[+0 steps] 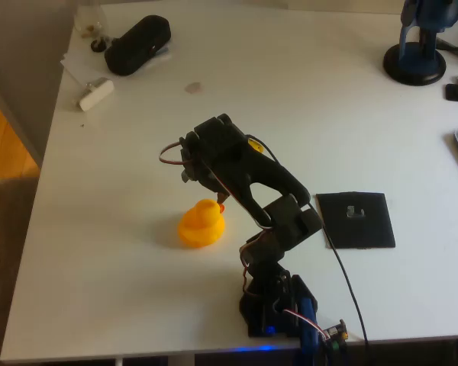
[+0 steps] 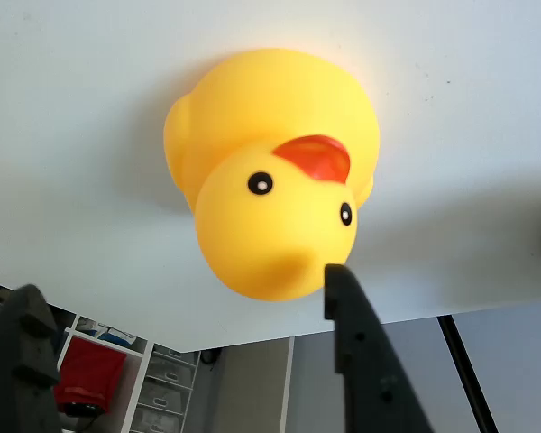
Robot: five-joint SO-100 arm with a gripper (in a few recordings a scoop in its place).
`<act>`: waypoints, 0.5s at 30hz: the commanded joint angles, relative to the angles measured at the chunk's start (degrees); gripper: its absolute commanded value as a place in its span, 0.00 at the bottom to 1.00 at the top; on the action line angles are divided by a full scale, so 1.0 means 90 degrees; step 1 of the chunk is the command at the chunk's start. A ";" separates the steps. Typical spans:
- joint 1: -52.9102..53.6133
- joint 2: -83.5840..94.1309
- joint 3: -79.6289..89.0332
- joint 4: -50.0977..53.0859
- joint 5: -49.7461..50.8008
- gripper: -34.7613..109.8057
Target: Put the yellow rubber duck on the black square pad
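Two fingers of the tool (image 2: 176, 316) are spread apart in the wrist view, one dark finger at the lower left corner and the other (image 2: 356, 347) poking up right in front of the yellow rubber duck (image 2: 270, 171), tip just about at its head. Can't tell if it's actually touching. Nothing is clamped between them, and the duck sits just beyond the fingertips on the white counter (image 2: 72, 108), eyes and red-orange beak facing the camera.

From the overhead view the duck (image 1: 201, 223) is right under the black arm's front end, tool (image 1: 206, 187) just above it. The black square pad (image 1: 356, 219) lies flat well off to the right of the tool, on the far side of the arm, with a small pale mark near its upper edge. Well apart from the tool, toward the upper left corner of the counter (image 1: 122, 252), there's a dark oblong pouch (image 1: 138, 44) and a small white block (image 1: 96, 94).
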 commanded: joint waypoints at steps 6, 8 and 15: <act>-0.0352 0.0176 -0.0098 0.0049 0.0010 0.48; -0.0674 0.0127 -0.0088 0.0049 0.0010 0.48; -0.1250 0.0127 -0.0127 0.0049 0.0020 0.48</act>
